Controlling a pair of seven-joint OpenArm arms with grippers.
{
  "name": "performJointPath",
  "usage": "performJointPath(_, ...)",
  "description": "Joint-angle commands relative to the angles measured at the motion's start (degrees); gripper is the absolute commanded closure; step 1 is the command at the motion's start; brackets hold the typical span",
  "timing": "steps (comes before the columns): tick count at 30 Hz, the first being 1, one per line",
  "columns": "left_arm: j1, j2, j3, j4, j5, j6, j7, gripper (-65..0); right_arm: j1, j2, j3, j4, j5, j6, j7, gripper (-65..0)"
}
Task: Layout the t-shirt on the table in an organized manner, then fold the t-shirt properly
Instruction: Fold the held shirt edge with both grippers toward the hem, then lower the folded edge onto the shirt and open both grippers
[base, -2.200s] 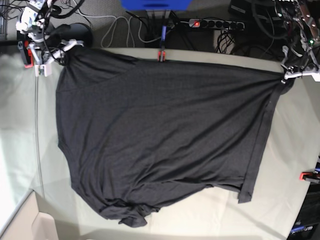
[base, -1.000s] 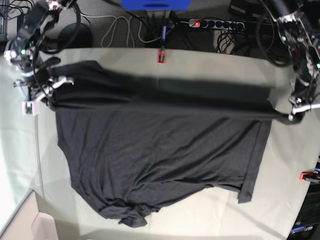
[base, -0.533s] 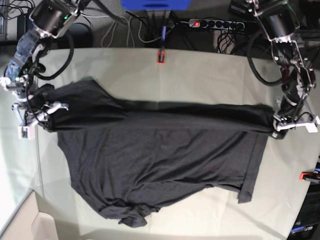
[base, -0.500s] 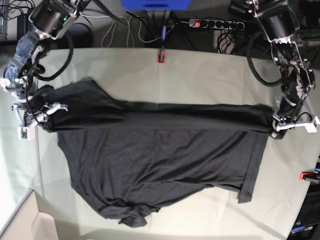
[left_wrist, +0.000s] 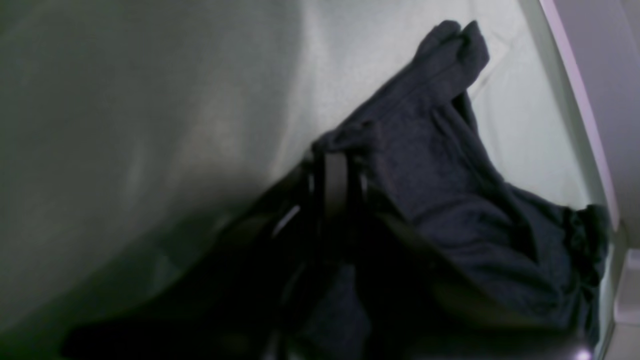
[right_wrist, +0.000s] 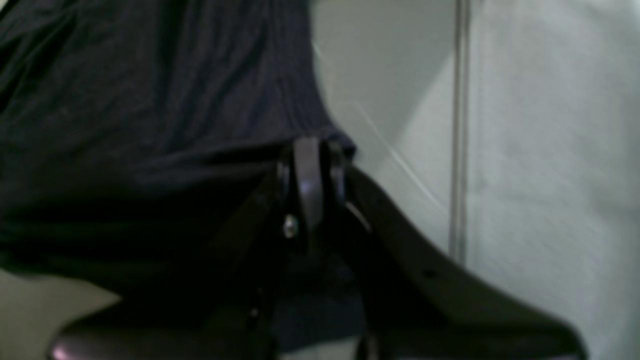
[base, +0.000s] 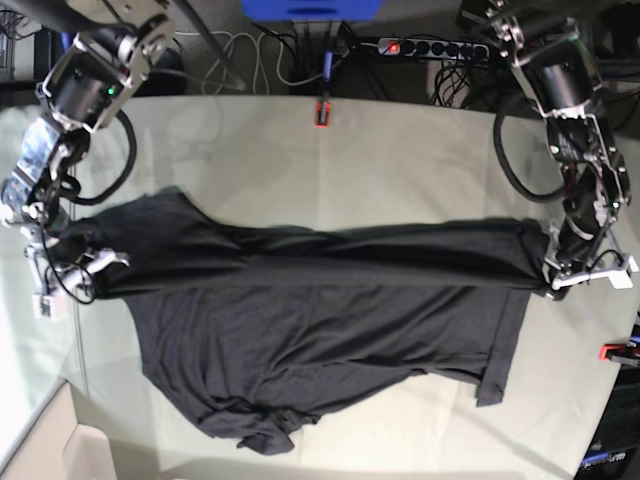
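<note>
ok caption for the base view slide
Both grippers pinch the t-shirt, folding its far edge toward the near side of the table.

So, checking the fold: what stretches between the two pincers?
In the base view, the t-shirt's folded-over edge spans from the right pincer to the left pincer.

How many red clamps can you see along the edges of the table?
2. One red clamp sits at the far edge of the table; another is at the edge near the left arm. Others may be out of view.
</note>
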Motion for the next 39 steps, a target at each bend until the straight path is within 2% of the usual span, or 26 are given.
performJointPath(1,-1.42,-0.78,-0.05,-0.17,-0.32,-0.29,-1.01,0.0,1.49,0.87,0.03,0.25,0.97,-0.03,1.66,0.0)
performJointPath(6,-4.23,-0.78,-0.05,-3.95,-0.32,-0.56,-0.66,0.0,2.80,1.57,-2.26,-2.82,0.88,-0.03,1.84,0.0)
performJointPath(7,-4.85,-0.87,-0.05,-4.74,-0.32,-0.29,-0.66,-1.9,2.80,2.10,-3.40,-3.17,0.88,-0.03,1.84,0.0)
performJointPath(9,-5.20,-1.75,-0.05,-5.88,-0.32,-0.21,-0.57,-9.2,2.63,2.36,-5.86,-3.35,0.88,-0.03,1.66,0.0)
performJointPath(12,-5.20,-2.10,0.04,-6.06,-0.32,-0.21,-0.57,-24.9,2.37,3.24,-6.74,-3.35,0.88,-0.03,1.40,0.0)
performJointPath(14,-4.76,-2.19,0.04,-5.88,-0.32,-0.21,-0.57,-34.0,2.28,3.42,-6.74,-3.35,0.88,-0.03,1.40,-5.0)
performJointPath(17,-3.70,-2.28,0.04,-4.13,-0.41,-0.56,-0.57,-42.9,2.19,3.59,-6.56,-3.17,0.88,-0.03,1.40,-19.4)
performJointPath(20,-1.15,-2.28,0.04,-0.87,-0.85,-0.65,-0.57,-43.6,1.40,4.74,-6.30,-2.38,1.24,-0.03,1.40,-32.3)
performJointPath(22,1.31,-1.93,-0.05,1.24,-0.93,-0.65,-0.57,-43.6,-0.10,4.74,-5.86,0.17,1.32,-0.03,1.40,-36.3)
performJointPath(27,5.88,-0.78,-0.05,1.06,-0.93,-0.73,-1.10,-43.6,-3.96,2.54,-1.29,6.85,1.32,-0.03,1.40,-36.5)
performJointPath(34,4.38,-0.52,0.04,-3.42,-0.93,-0.73,-0.66,-43.6,-9.15,0.61,-0.50,10.45,1.32,-0.03,1.40,-36.5)
performJointPath(39,4.03,-0.87,5.22,-3.42,-0.93,-0.73,-1.18,-43.6,-12.05,0.08,-0.50,10.89,1.32,-0.03,1.66,-36.5)
